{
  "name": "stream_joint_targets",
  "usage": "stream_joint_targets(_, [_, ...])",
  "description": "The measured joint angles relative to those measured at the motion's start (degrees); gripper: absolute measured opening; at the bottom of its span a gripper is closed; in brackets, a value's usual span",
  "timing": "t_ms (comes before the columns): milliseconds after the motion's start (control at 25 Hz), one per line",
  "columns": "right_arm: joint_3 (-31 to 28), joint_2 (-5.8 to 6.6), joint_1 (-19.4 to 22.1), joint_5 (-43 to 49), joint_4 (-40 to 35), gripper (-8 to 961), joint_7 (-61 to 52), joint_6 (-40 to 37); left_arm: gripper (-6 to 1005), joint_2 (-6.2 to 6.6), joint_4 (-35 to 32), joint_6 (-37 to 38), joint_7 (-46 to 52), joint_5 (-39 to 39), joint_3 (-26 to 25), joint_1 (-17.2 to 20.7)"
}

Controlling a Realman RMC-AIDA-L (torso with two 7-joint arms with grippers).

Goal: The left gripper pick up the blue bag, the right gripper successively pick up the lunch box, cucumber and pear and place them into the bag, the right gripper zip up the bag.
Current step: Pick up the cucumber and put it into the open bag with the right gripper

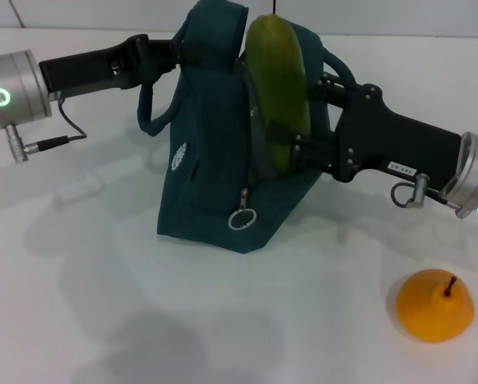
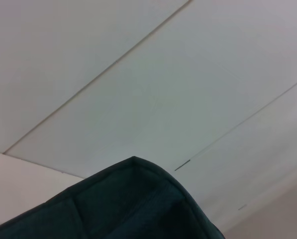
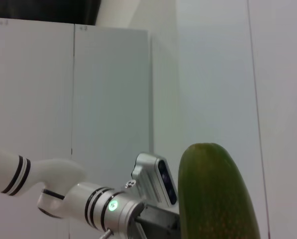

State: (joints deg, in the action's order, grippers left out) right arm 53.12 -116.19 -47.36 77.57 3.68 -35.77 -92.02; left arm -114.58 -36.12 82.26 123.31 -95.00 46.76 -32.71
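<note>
While my right gripper (image 1: 296,144) was clamped on the lower part of the cucumber (image 1: 279,96), I held that long green thing nearly upright, its lower end already down inside the mouth of the blue bag (image 1: 214,160) and its upper end standing above the rim; I judged that a steep angle was the only way so long a thing would pass the narrow opening. My left gripper (image 1: 170,54) was at the bag's top edge on the far side, and its fingers were clamped on it; the bag stood tall and its mouth gaped, which suggested I was holding it up for that purpose. The ring zipper pull (image 1: 242,218) hung loose at the front, the zip undone. The pear (image 1: 435,305) lay on the white table (image 1: 78,304), well apart to my right, waiting its turn. I saw no lunch box; whether the bag held it, I could not tell.
</note>
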Motion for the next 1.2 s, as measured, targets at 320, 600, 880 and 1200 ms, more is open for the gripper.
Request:
stream_joint_targets(320, [-0.13, 0.00, 0.23, 0.06, -0.41, 672, -0.03, 3.83, 56, 0.04, 0.00, 0.05, 0.00, 0.00, 0.00, 0.05])
stream_joint_targets(600, [-1.76, 0.00, -0.09, -2.14, -3.04, 675, -0.11, 2.18, 56, 0.04, 0.00, 0.33, 0.00, 0.00, 0.00, 0.33])
stream_joint_targets(880, [-1.26, 0.00, -1.62, -0.46, -1.89, 677, -0.17, 5.55, 56, -0.23, 0.00, 0.45, -0.01, -0.02, 0.00, 0.27])
stream_joint_targets(1200, [-1.26, 0.00, -1.18, 2.80, 0.99, 680, -0.60, 6.61, 56, -0.29, 0.00, 0.45, -0.19, -0.02, 0.00, 0.25])
